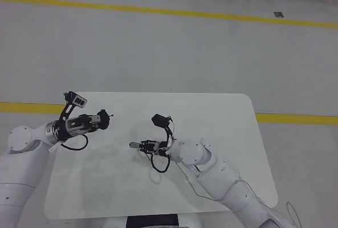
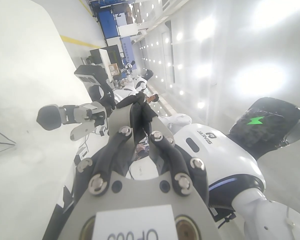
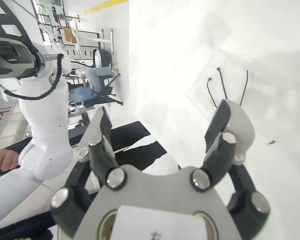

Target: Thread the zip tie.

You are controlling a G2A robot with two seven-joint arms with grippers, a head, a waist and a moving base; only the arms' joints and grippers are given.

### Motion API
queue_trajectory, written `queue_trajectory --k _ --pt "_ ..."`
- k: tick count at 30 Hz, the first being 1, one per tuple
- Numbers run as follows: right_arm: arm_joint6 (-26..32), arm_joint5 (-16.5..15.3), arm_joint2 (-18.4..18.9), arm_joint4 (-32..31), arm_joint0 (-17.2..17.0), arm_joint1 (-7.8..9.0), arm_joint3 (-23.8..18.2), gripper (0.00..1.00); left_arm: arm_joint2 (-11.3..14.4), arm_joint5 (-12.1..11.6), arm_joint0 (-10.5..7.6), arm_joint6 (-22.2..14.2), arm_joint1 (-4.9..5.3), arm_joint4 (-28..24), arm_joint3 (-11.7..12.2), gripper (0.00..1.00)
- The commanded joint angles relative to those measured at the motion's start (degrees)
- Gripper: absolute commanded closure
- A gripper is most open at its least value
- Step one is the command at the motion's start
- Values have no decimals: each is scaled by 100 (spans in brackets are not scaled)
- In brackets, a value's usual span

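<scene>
Three black zip ties lie side by side on a clear sheet on the white desk, just beyond the right claw's fingertips. The right claw is open, fingers spread wide and holding nothing; in the top view it sits near the desk's middle. The left claw is closed, its dark tips pressed together, over the desk's left side toward the far-left corner. A thin black sliver pokes from its tip; whether that is a tie I cannot tell.
</scene>
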Motion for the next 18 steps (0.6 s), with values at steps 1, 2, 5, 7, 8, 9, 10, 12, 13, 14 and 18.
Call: queue_trajectory --k 1,2,5,7,8,9,10,12,13,14,18 --pt "7 1 1 2 0 1 0 0 0 0 0 0 0 0 0 100" --pt "7 1 1 2 0 1 0 0 0 0 0 0 0 0 0 100" --pt "-31 -1 -30 -151 10 5 18 0 0 0 0 0 0 0 0 100" --pt "-15 1 -194 -700 109 8 56 0 0 0 0 0 0 0 0 100" --pt "64 1 -304 -990 225 -8 95 0 0 0 0 0 0 0 0 100" --pt "124 1 -378 -1176 311 -26 142 0 0 0 0 0 0 0 0 100" --pt "207 1 -460 -1400 406 -47 212 0 0 0 0 0 0 0 0 100" --pt "470 1 -684 -1970 659 -119 399 0 0 0 0 0 0 0 0 100" --pt "568 1 -765 -2165 757 -162 494 0 0 0 0 0 0 0 0 100" --pt "640 1 -837 -2313 849 -214 570 0 0 0 0 0 0 0 0 100" --pt "1065 1 -1130 -2828 1198 -478 901 0 0 0 0 0 0 0 0 100"
